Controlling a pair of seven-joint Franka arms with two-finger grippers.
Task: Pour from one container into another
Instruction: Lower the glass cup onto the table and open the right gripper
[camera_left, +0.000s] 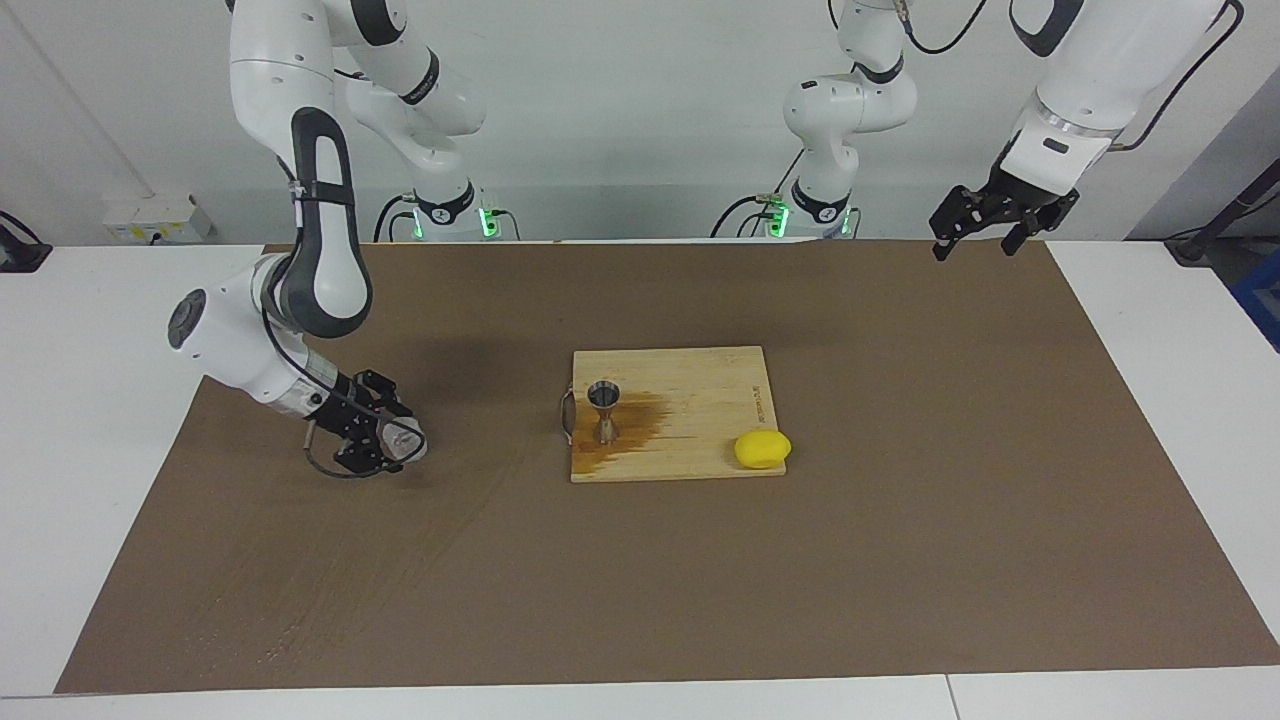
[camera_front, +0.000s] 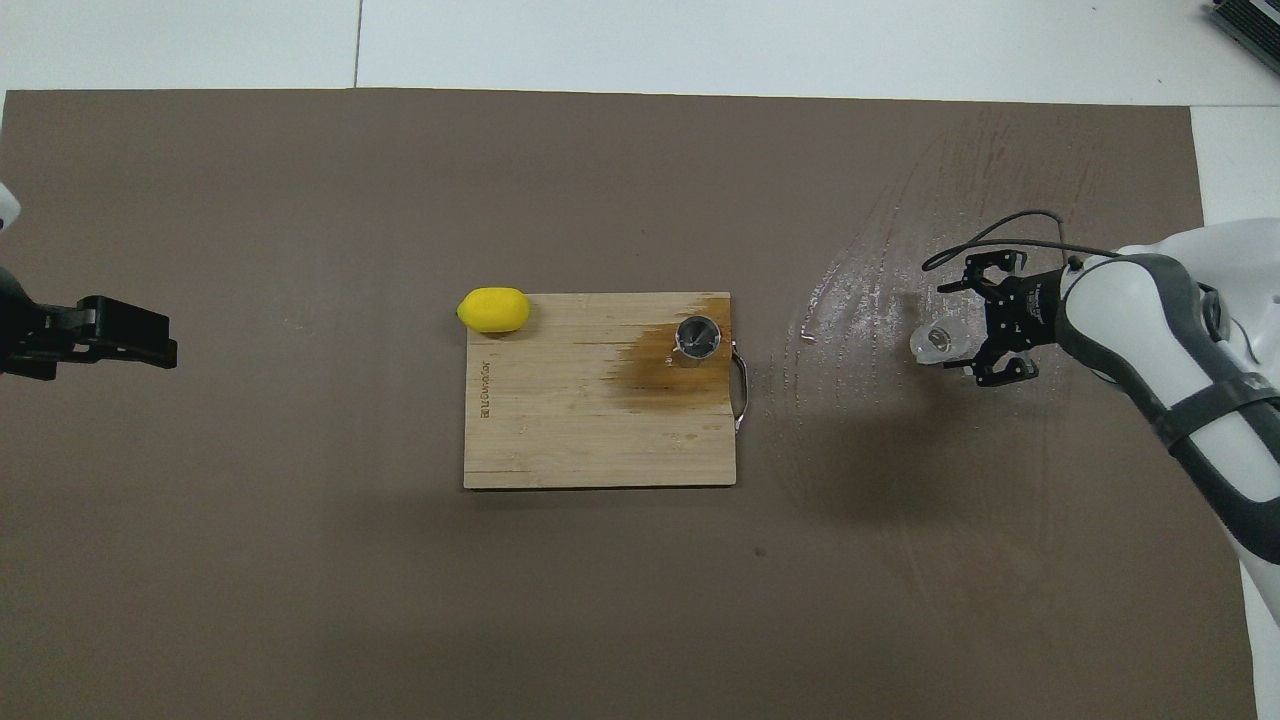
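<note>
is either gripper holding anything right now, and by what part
Cannot be told for the right gripper: its fingers flank the side wall of the clear plastic cup, low over the mat. The left gripper waits, empty.

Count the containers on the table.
2. The steel jigger stands upright on the cutting board, on its stained end. The clear plastic cup is on the mat toward the right arm's end, at the right gripper.

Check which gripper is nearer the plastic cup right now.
Right. The right gripper is down at the small clear plastic cup on the brown mat, toward the right arm's end. The left gripper waits raised over the mat's edge at the left arm's end.
</note>
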